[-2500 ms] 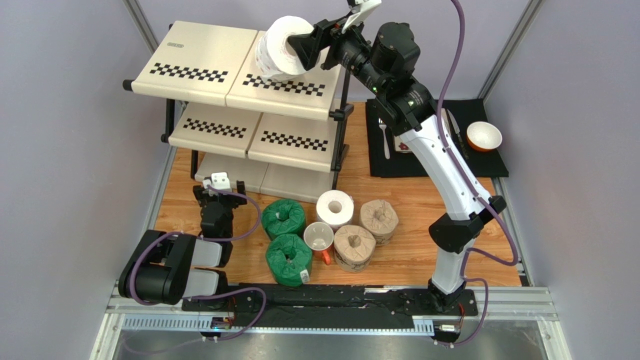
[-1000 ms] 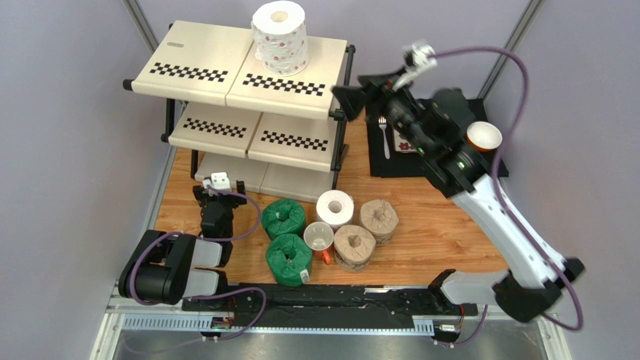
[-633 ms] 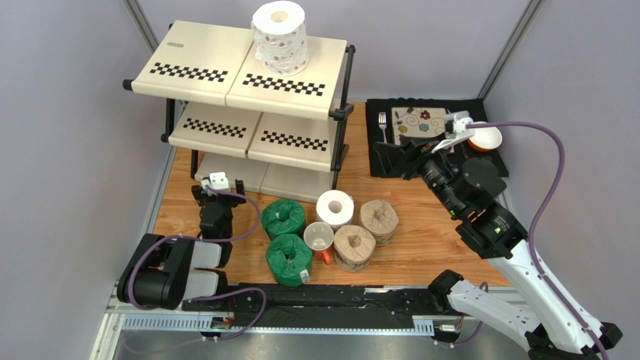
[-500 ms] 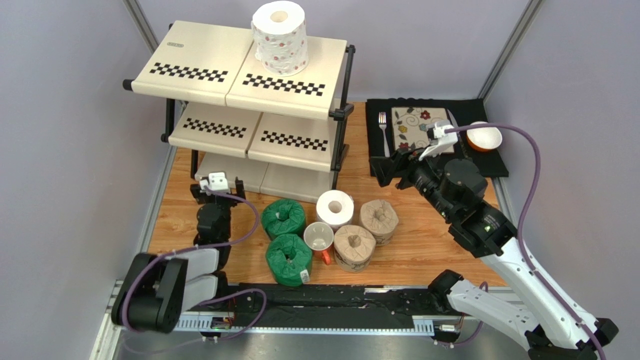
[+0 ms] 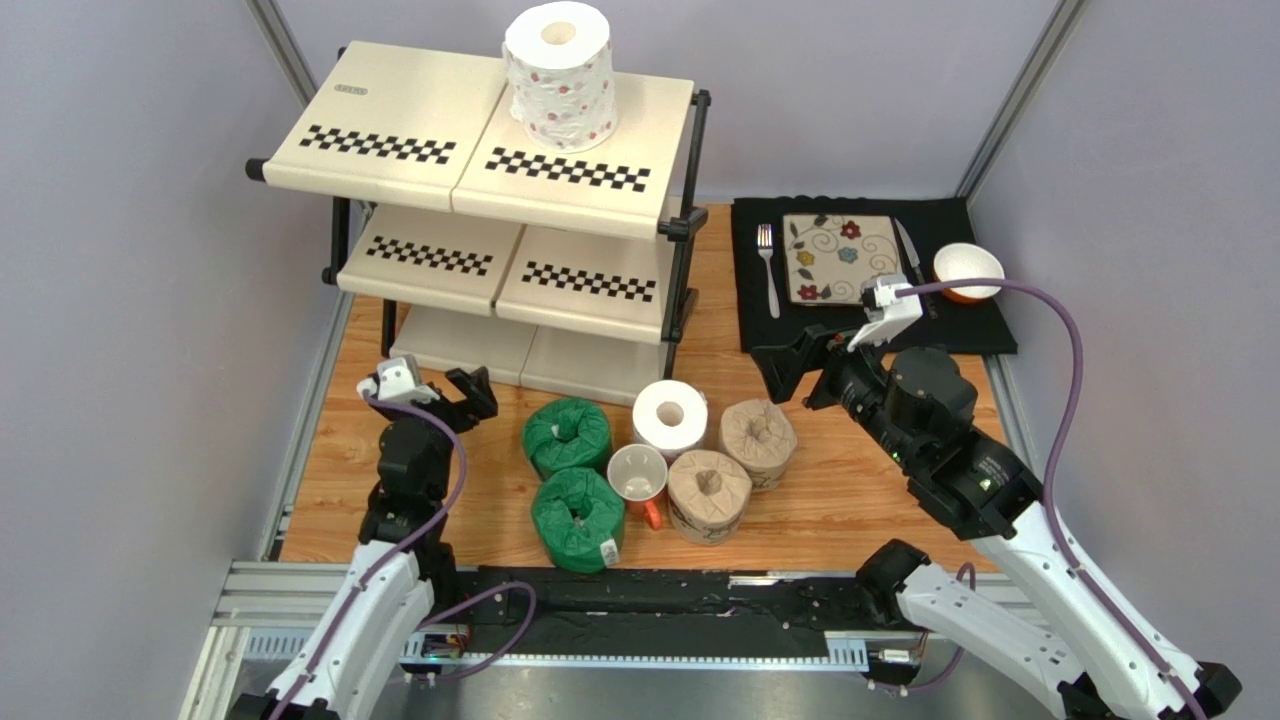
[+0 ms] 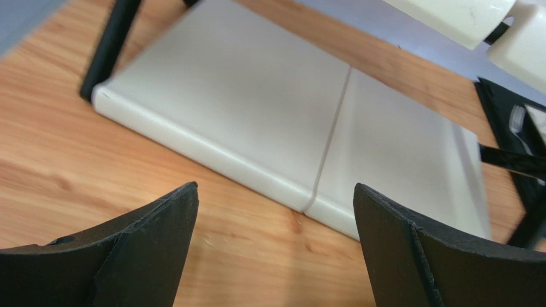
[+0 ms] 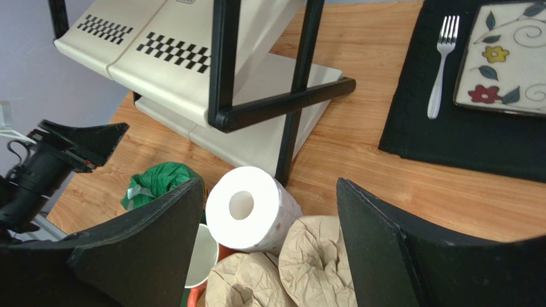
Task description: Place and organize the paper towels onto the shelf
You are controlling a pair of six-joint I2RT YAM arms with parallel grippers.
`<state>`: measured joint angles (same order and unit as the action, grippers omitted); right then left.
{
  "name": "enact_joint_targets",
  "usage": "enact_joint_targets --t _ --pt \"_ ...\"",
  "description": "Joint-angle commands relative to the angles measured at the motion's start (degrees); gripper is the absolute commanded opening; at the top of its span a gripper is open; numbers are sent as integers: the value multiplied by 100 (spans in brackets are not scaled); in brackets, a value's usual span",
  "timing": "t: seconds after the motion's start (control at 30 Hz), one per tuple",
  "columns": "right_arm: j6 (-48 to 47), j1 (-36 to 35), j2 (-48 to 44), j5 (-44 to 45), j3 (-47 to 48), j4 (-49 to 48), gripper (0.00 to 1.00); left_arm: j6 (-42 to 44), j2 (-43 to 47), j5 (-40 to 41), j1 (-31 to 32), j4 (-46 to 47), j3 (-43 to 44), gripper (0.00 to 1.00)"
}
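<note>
One white floral roll stands upright on the shelf's top tier at the back right. On the table stand a second white roll, two green rolls and two tan rolls. My right gripper is open and empty, hovering above and right of the white roll and tan rolls. My left gripper is open and empty, low over the table in front of the shelf's bottom tier.
A white mug with a red handle stands among the rolls. A black placemat at the back right holds a patterned plate, a fork and a bowl. Grey walls close both sides.
My right gripper let go of the white floral roll on the top tier, then swung back and down over the rolls on the table. My left gripper mainly turned in front of the shelf's bottom tier.
</note>
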<state>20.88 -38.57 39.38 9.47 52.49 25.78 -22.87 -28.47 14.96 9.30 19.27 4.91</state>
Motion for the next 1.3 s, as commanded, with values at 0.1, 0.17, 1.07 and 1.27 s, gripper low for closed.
enact_joint_targets --t 0.1,0.17,1.07,1.27 --pt "372 -19 -650 423 -520 348 80 -1246 -299 -1889 10 -1268 1363 99" --pt "443 -19 -755 459 -555 498 80 -1255 -448 -2487 19 -1320 1626 99" --pt "583 -11 -1072 977 -679 1113 80 767 -2461 -2957 2761 -855 2357 98" --pt "645 -19 -1204 1056 -652 1298 80 855 -3085 -2657 3025 -512 2585 98"
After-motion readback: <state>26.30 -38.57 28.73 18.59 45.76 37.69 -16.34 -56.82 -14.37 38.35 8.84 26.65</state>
